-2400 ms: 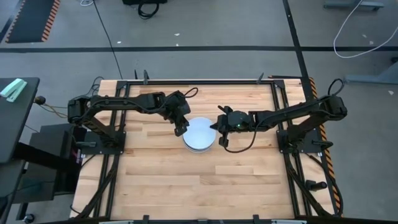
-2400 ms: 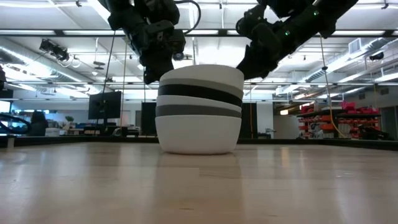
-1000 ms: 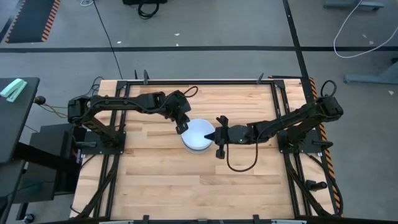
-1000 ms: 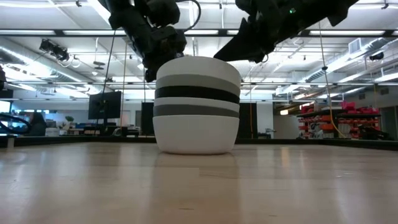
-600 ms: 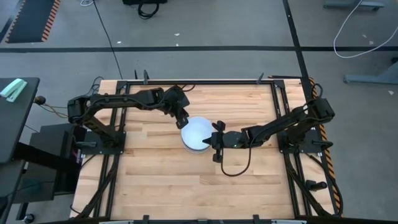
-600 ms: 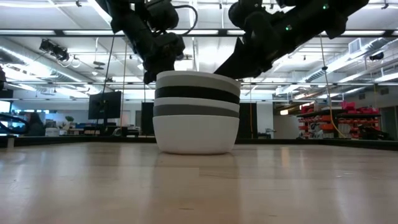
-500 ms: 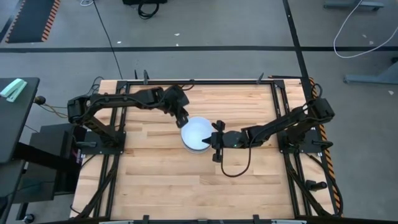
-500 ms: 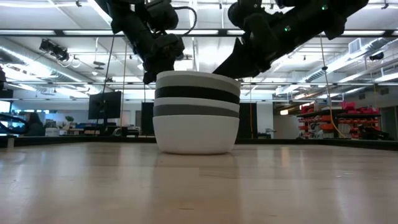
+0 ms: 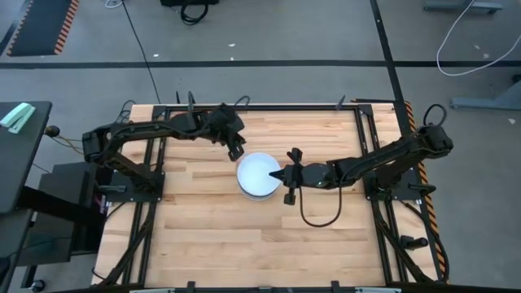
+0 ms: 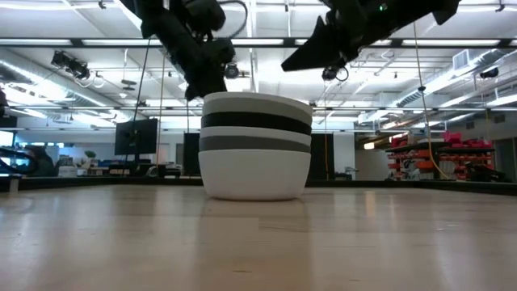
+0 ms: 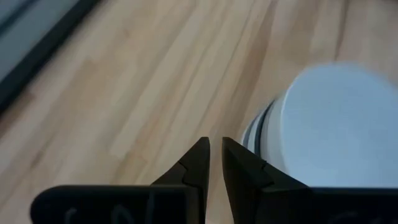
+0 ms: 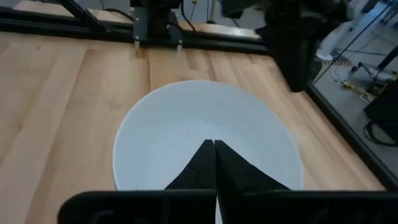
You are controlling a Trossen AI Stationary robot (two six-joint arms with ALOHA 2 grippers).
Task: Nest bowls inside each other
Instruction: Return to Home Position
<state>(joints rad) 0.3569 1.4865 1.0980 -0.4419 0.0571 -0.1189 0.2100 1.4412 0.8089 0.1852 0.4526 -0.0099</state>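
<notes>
The bowls stand nested in one stack (image 9: pixel 259 173) at the table's middle, the lowest white bowl resting on the wood. In the low view the stack (image 10: pixel 256 145) shows a white base, a dark grey band, a black band and a pale top bowl. My left gripper (image 9: pixel 237 151) hovers just beyond the stack's far-left rim, fingers all but shut (image 11: pixel 214 144). My right gripper (image 9: pixel 282 175) is shut (image 12: pixel 210 144) and hangs above the stack's right rim (image 10: pixel 284 65), clear of the top bowl (image 12: pixel 205 124).
Bare wood (image 9: pixel 244 244) lies on the near side of the stack and to both sides. Black frame rails (image 9: pixel 260 106) run along the table's edges. The right arm's cable (image 9: pixel 319 218) loops over the wood near the stack. The left arm (image 12: pixel 292 43) stands just beyond the bowls.
The top bowl has sunk deeper into the stack, which now stands lower. The right gripper stood at the stack's right rim, then rose and shifted a little toward the table's near side. The left gripper backed away from the rim toward the far-left.
</notes>
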